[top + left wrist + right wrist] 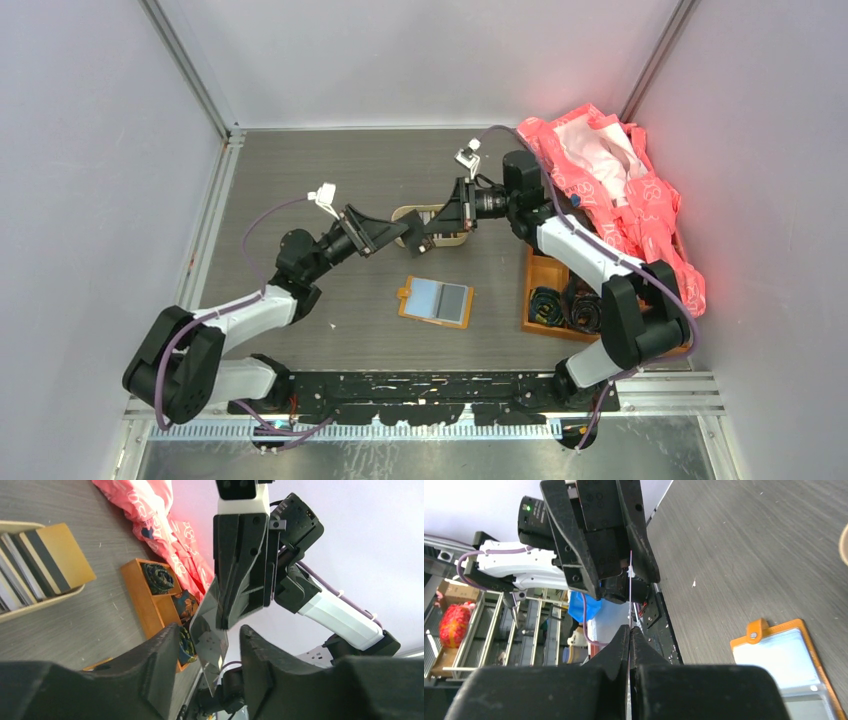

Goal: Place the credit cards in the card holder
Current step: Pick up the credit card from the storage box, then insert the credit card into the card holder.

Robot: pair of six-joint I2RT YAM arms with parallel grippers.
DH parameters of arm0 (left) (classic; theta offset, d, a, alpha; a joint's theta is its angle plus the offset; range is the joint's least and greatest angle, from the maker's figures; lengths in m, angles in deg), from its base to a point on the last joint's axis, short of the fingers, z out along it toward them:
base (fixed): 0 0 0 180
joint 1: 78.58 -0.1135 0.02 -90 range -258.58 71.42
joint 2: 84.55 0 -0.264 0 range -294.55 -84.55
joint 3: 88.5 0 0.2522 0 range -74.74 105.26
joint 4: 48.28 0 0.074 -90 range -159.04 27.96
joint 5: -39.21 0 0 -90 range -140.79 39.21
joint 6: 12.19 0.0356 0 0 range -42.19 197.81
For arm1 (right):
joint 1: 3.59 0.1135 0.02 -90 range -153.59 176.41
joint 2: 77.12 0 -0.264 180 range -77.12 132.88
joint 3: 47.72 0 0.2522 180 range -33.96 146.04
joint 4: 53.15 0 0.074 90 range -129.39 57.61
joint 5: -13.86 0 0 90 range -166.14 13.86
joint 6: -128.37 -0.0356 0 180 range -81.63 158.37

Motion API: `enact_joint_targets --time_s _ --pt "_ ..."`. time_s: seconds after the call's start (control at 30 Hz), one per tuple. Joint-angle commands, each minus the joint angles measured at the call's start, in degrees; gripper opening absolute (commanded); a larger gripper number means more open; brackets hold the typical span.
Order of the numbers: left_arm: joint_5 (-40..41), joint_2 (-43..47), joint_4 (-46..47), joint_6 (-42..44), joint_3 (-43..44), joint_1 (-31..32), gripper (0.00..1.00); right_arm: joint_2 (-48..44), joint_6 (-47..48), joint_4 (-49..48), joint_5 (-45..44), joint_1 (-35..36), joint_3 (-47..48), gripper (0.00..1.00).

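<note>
Grey desk (300, 180), mid-task: flat orange folding card holder (436, 301) lies open at centre, right jaws clamp one thin dark credit card (209, 635) aloft, left jaws apart around it, further cards (50, 565) wait in oval beige tin (45, 605), so insertion looks yet to come.

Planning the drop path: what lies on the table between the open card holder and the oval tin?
Nothing: the top view shows bare grey table between the card holder and the oval tin.
</note>
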Motion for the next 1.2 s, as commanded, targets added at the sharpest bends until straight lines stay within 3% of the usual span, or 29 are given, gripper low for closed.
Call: enact_joint_targets --time_s 0.0,0.07,0.13,0.2,0.23,0.33,0.43,0.53,0.6,0.67,0.7,0.77,1.03,1.17 --pt "-1.22 -2.24 6.44 -1.84 2.92 0.23 0.42 -1.14 1.18 -2.56 2.05 1.26 0.41 0.01" --pt "-2.27 -3.93 8.86 -2.67 2.99 0.29 0.27 -0.92 1.38 -2.54 2.47 1.82 0.43 0.01" --pt "-3.3 -5.71 11.03 -2.9 3.1 0.25 0.04 -0.91 2.21 -2.0 2.62 2.15 0.59 0.01" --pt "-4.99 -6.81 13.23 -2.74 2.99 -0.13 0.0 -1.05 4.7 -0.06 2.76 2.17 1.24 0.02" --pt "-6.44 -7.03 13.87 -2.43 2.92 -0.76 0.0 -1.39 8.63 3.17 2.83 1.93 2.23 0.08" --pt "-11.83 -5.81 9.5 -0.54 2.5 -3.62 0.0 -3.0 34.34 29.16 -0.2 0.83 9.34 0.29" --pt "-17.92 -2.96 -5.34 6.14 3.52 -4.79 0.0 -5.83 56.55 48.0 -6.74 0.71 13.12 0.45" --pt "-20.36 0.06 -33.18 19.94 8.05 -4.34 0.0 -10.03 73.37 52.9 -11.46 0.73 9.52 0.61" --pt "-18.89 1.0 -48.51 29.07 11.12 -3.71 0.0 -12.32 89.32 57.43 -11.12 0.74 4.96 0.63" --pt "-18.51 0.88 -54.65 33.79 12.37 -3.22 0.0 -13.61 109.75 63.94 -9.24 0.69 0.3 0.66" --pt "-19.12 0.48 -54.7 34.42 12.35 -3.03 0.0 -13.87 116.74 65.46 -8.82 0.94 -1.89 0.66" --pt "-20.52 -0.82 -51.85 34.17 12.0 -2.52 0.0 -13.51 120.76 64.38 -10.25 2.98 -4.33 0.64" --pt "-21.2 -10.23 -39.14 31.96 13.41 -0.68 0.0 -7.87 116.64 54.47 -24.88 18.46 -8.04 0.24" --pt "-21.56 -15.41 -33.34 29.97 13.83 -0.5 0.0 -4.11 116.68 52.42 -30.81 25.06 -8.7 0.16"
